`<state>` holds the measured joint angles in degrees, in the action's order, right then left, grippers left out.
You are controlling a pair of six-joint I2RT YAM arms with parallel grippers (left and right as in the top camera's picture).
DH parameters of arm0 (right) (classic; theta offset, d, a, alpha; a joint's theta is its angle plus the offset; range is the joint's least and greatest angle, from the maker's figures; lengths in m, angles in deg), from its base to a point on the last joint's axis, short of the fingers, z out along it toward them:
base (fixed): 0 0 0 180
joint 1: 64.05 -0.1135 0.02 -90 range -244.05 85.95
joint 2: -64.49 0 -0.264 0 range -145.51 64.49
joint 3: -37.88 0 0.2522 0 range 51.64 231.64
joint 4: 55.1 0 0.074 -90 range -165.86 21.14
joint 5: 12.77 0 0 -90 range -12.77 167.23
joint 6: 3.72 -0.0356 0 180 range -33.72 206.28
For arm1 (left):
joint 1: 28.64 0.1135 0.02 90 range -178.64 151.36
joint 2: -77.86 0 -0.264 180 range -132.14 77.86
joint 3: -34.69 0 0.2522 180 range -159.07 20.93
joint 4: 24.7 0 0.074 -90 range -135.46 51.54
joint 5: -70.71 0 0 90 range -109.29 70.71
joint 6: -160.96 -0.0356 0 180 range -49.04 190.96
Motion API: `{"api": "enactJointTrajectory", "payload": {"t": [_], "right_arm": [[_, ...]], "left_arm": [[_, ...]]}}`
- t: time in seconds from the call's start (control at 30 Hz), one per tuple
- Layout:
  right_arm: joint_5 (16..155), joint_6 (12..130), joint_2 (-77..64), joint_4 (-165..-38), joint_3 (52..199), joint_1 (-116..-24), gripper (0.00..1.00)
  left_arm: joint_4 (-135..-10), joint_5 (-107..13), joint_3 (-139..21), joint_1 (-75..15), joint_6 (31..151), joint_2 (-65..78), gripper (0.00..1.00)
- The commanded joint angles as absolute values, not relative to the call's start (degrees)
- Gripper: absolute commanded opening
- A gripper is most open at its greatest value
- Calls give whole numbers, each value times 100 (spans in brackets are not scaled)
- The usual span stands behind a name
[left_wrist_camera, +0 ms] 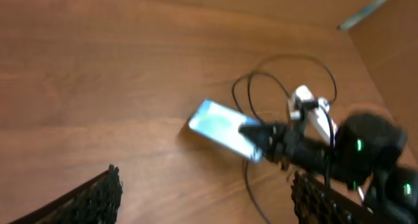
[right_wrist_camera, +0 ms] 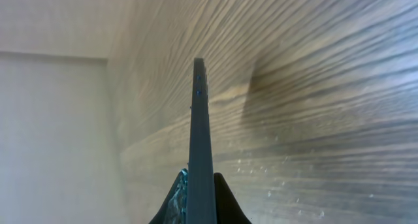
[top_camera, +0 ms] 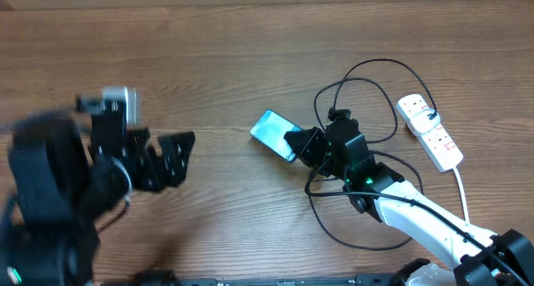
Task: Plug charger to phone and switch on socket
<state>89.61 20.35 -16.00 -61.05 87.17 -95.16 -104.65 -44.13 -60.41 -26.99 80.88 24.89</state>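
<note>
The phone (top_camera: 273, 133) with a light blue screen is held off the table at the middle, tilted. My right gripper (top_camera: 302, 143) is shut on its right end. In the right wrist view the phone (right_wrist_camera: 201, 139) shows edge-on between the two fingers (right_wrist_camera: 201, 201). The black charger cable (top_camera: 367, 69) loops around the right arm; I cannot make out its connector tip. The white socket strip (top_camera: 430, 129) with red switches lies at the right. My left gripper (top_camera: 171, 157) is open and empty at the left, far from the phone. The left wrist view shows the phone (left_wrist_camera: 221, 127) and strip (left_wrist_camera: 312, 113), blurred.
The strip's white cord (top_camera: 460, 190) runs toward the front right. The cable's loops (top_camera: 334, 223) lie on the wooden table (top_camera: 250, 52) under and in front of the right arm.
</note>
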Motion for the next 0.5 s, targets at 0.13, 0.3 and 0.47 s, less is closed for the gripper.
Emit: {"api": "enactJointTrajectory", "payload": {"t": [0.13,0.3,0.47], "right_arm": [[9599,1820,-1399,-6006,8923,-9496,4],[9835,655,-1399,-6002,8923,-9525,4],[9826,-809,-1401,-5976,8923,-9831,4]], "left_arm": [[-8800,-3959,-2861,-2632,10590,4386,100],[-6977,-5362,-1161,-2640,12190,4325,100],[-5010,-6269,-120,-2643,13401,3639,91]]}}
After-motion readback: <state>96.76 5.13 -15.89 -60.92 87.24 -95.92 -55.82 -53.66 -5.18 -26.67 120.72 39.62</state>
